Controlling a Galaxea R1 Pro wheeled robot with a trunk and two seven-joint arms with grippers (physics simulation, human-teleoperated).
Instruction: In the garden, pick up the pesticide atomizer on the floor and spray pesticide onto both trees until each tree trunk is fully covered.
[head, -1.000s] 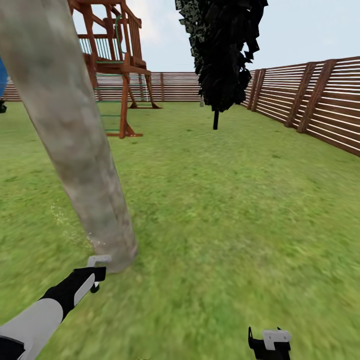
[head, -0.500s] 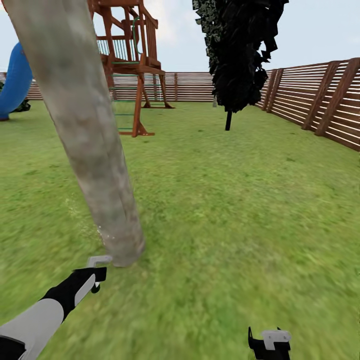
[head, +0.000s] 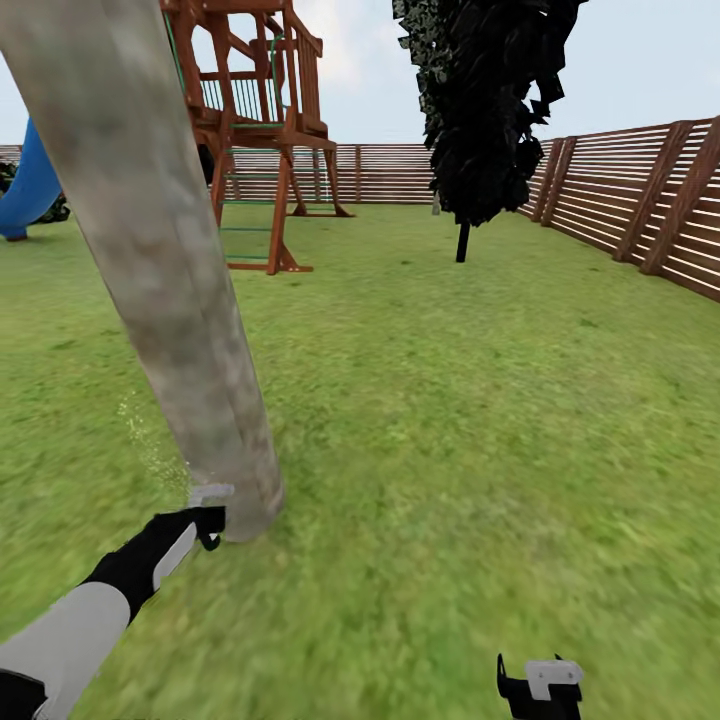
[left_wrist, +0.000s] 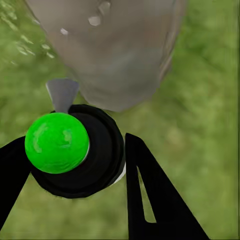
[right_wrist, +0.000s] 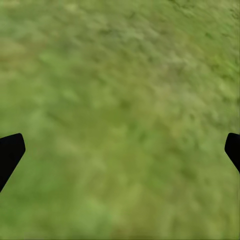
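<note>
I'm spraying: my left claw (left_wrist: 75, 170) pinches the atomizer (left_wrist: 75, 152) at the trunk (head: 170, 270) lower left of frame; next I sweep upward, right claw (right_wrist: 120, 150) spread.

mottled grey-brown tree trunk (head: 170, 270), green-topped dark atomizer (left_wrist: 75, 150), blue slide (head: 30, 190)

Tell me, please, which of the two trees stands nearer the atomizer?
The thick grey-brown trunk just ahead of the atomizer; the dark-leaved tree stands far off by the fence.

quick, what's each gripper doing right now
Left gripper: shut on the atomizer, its nozzle at the tree trunk.
Right gripper: open, holding nothing, over grass.
</note>
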